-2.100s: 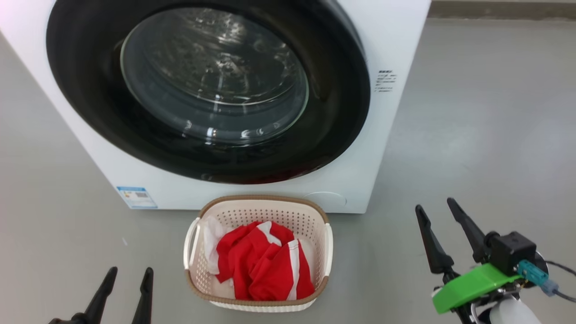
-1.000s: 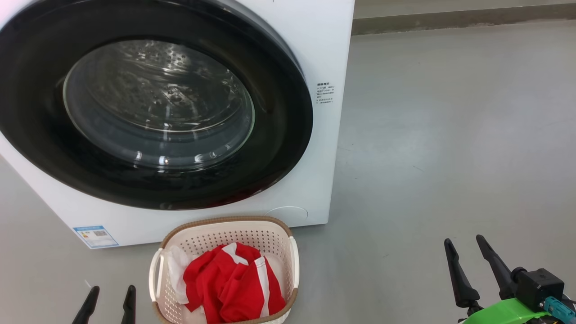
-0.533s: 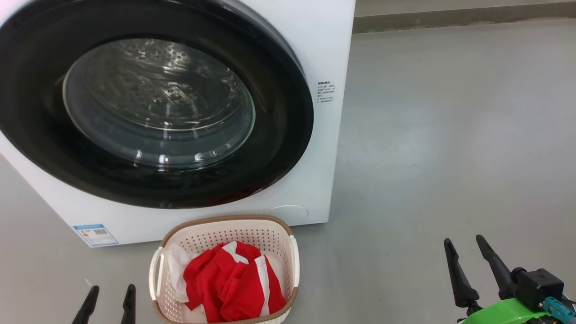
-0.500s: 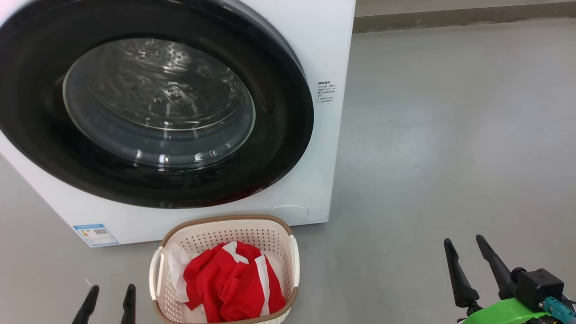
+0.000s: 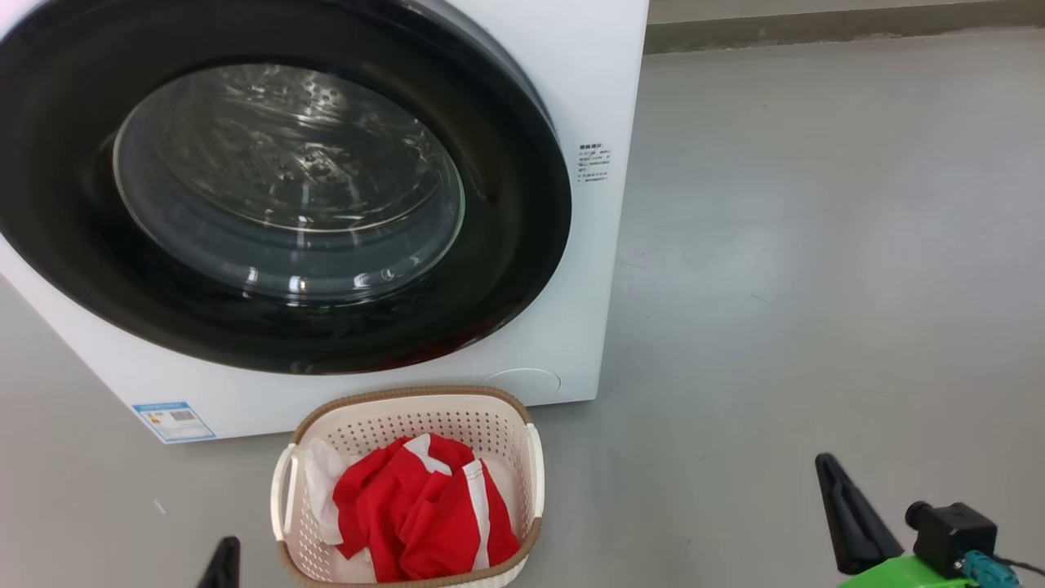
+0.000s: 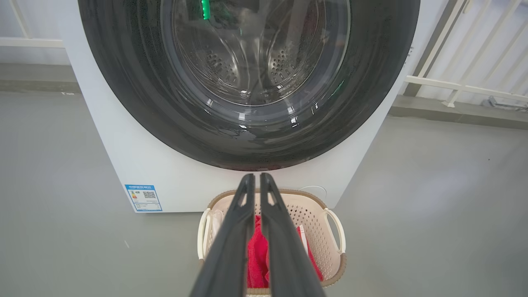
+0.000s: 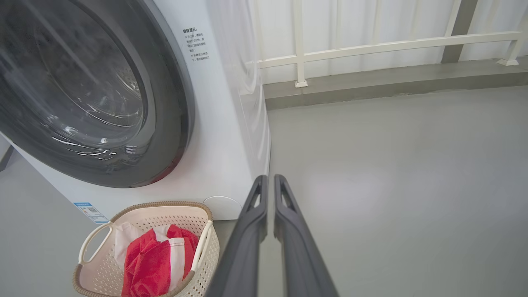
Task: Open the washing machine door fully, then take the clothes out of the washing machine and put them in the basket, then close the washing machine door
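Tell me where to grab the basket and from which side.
Probably best: the right side handle of the basket, approached from the right over the floor. It stands off the wall as a thin loop, easy to pinch. The washing machine blocks the back, and the clothes fill the inside.

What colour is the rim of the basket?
The basket has a brown rim, clearest in the head view.

Even light; glints on the washing machine door (image 5: 277, 188) (edges bowed).

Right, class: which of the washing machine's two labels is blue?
The low label at its bottom left corner; the printed label beside the door is black.
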### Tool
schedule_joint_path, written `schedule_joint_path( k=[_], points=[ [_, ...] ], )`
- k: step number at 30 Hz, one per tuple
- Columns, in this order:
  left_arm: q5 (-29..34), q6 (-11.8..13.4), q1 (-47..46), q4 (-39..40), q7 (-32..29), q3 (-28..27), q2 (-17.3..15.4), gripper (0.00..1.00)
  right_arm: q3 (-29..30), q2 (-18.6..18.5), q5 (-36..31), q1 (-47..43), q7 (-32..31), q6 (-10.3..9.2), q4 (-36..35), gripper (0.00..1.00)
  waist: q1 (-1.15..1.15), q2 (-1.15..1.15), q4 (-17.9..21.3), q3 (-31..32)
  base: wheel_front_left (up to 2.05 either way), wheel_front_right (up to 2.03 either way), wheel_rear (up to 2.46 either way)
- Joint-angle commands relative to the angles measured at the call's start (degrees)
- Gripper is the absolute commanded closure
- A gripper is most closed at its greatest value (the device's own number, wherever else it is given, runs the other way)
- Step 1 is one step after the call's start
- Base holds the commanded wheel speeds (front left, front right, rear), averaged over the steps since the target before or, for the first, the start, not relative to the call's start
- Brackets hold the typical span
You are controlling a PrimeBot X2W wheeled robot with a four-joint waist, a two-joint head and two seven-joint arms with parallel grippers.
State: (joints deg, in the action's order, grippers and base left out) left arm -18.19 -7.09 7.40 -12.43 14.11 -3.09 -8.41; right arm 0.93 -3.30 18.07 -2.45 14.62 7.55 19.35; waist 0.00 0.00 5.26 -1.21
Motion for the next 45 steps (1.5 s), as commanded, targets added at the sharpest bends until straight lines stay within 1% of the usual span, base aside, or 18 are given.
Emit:
schedule_joint_path(
  k=[1,5,8,12,17,45],
  points=[
    [-0.04,0.0,-0.01,0.0,-0.01,0.0,0.0,1.0,0.0,0.0,0.04,0.0,-0.01,0.0,0.0,1.0,0.0,0.0,0.0,0.0,0.0,0.0,0.0],
    [-0.08,0.0,-0.01,-2.7,-0.2,0.71,1.58,1.0,-0.05,0.82,0.07,0.0,-0.03,0.0,2.91,1.0,0.0,0.0,-0.01,-0.01,0.0,0.0,0.0],
    [-1.66,-0.01,-0.27,-2.83,-0.67,0.62,1.81,1.0,0.02,0.88,1.67,0.19,-0.44,0.0,2.94,1.0,0.02,0.0,-0.11,0.01,0.0,0.0,0.0],
    [-4.03,-0.02,-0.64,-2.73,-1.33,0.49,1.93,1.0,0.18,0.83,4.08,0.38,-1.09,0.0,2.59,1.0,0.14,0.0,-0.29,0.18,0.0,0.0,0.0],
    [-6.97,-0.04,-1.21,-2.75,-2.12,0.35,2.08,1.0,0.35,0.78,7.06,0.74,-1.89,-0.01,2.3,1.0,0.01,0.0,-0.5,0.11,0.0,0.0,0.0],
    [-23.52,-0.13,-4.32,-2.5,-6.69,-0.59,2.93,1.0,1.48,0.55,23.78,2.72,-6.5,-0.02,0.43,1.0,0.0,0.0,-1.68,0.32,0.0,0.0,0.0]
  ],
)
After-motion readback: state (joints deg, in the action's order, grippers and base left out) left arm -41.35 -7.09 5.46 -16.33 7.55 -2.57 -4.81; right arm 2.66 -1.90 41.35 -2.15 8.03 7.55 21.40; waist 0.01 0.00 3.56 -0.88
